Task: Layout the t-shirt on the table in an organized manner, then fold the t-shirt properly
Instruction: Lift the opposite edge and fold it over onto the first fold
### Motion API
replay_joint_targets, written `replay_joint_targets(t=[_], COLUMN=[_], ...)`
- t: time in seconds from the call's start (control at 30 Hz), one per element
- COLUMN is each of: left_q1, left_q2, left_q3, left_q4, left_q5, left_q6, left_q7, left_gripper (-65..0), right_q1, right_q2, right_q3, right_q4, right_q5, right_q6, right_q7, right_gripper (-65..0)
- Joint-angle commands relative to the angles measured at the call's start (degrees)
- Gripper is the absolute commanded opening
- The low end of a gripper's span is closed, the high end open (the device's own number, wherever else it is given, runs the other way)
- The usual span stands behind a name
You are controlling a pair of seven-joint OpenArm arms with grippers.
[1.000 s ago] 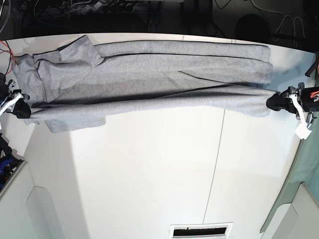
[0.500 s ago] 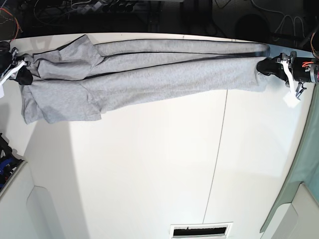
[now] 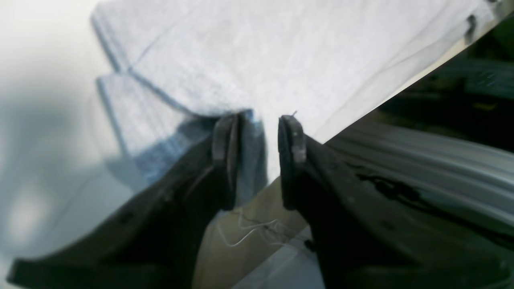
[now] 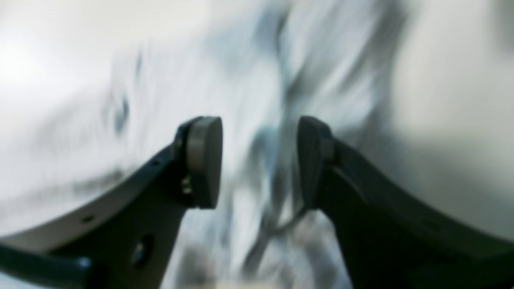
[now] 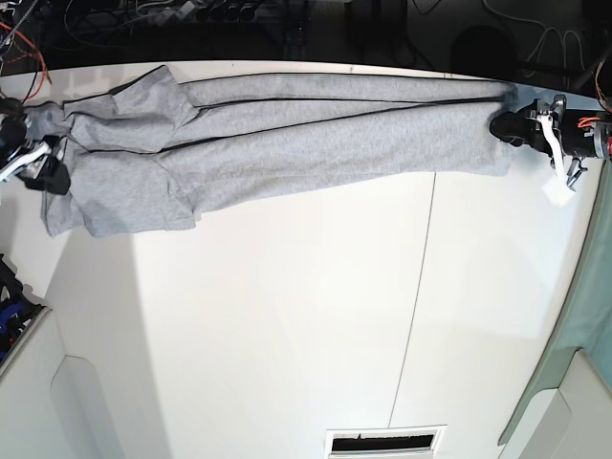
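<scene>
The grey t-shirt point(image 5: 287, 139) lies in a long folded band along the far edge of the white table point(image 5: 287, 316), with its sleeve end bunched at the left. At the shirt's right end is my left gripper point(image 5: 505, 127). In the left wrist view the left gripper point(image 3: 259, 128) is open, with the t-shirt's point(image 3: 281, 52) corner just beyond its tips. By the shirt's left end my right gripper point(image 5: 53, 175) is moving. In the right wrist view the right gripper point(image 4: 259, 160) is open over the blurred t-shirt point(image 4: 249, 72).
A thin dark seam point(image 5: 413, 316) runs across the table from far to near. A slotted vent point(image 5: 385, 443) sits at the near edge. Cables point(image 5: 191, 14) lie behind the far edge. A pale green surface point(image 5: 583, 335) borders the right side.
Both grippers carried the shirt's near edge toward the far edge, folding it over. Both jaws have now opened and let go of the fabric.
</scene>
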Motion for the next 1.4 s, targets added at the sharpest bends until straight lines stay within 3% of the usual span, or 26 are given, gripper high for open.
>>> replay_joint_targets(t=[0.0,0.2,0.37,0.5,0.9,0.97,1.13,1.37], left_q1=[-0.6,-0.6,-0.6,-0.6,-0.6,-0.6,-0.6,-0.6], left_q2=[-1.3,-1.3,-1.3,-1.3,-1.3,-1.3,-1.3,-1.3], left_q3=[-0.6,-0.6,-0.6,-0.6,-0.6,-0.6,-0.6,-0.6], left_q4=[0.6,0.6,0.6,0.6,0.6,0.6,0.6,0.6], left_q5=[-0.9,-1.0,-0.7,0.5,0.8,0.8,0.8,0.9], left_q6=[-0.5,-0.5,-0.5,-0.5,-0.5,-0.5,-0.5,-0.5], left_q7=[-0.6,-1.9,-1.9,-1.9,-2.8,-2.8,-2.8,-2.8], left_gripper=[-45.4,-45.4,-45.4,-45.4,-45.4,-45.4,-45.4,-45.4], right_q1=[1.8,9.8,18.7,23.1,21.7,21.4,21.3,21.3], right_q2=[0.5,-1.4,-1.4,-1.4,-2.9,-2.9,-2.8,-2.9], right_q3=[1.0,-1.4,-7.0,-11.8,-15.0,-15.0,-14.9,-12.6], right_q4=[0.9,-2.4,-14.6,-23.6,-24.6,-24.5,-24.4,-20.7], right_q5=[0.7,-7.5,-15.0,-15.2,-12.7,-12.2,-12.2,-10.7], right_q6=[0.3,-1.6,-4.2,-2.4,-2.2,-2.2,-2.2,-2.2], right_q7=[1.3,3.5,8.5,8.0,4.7,4.6,4.7,4.3], right_gripper=[-35.1,-35.1,-35.1,-35.1,-35.6,-39.9,-65.0,-65.0])
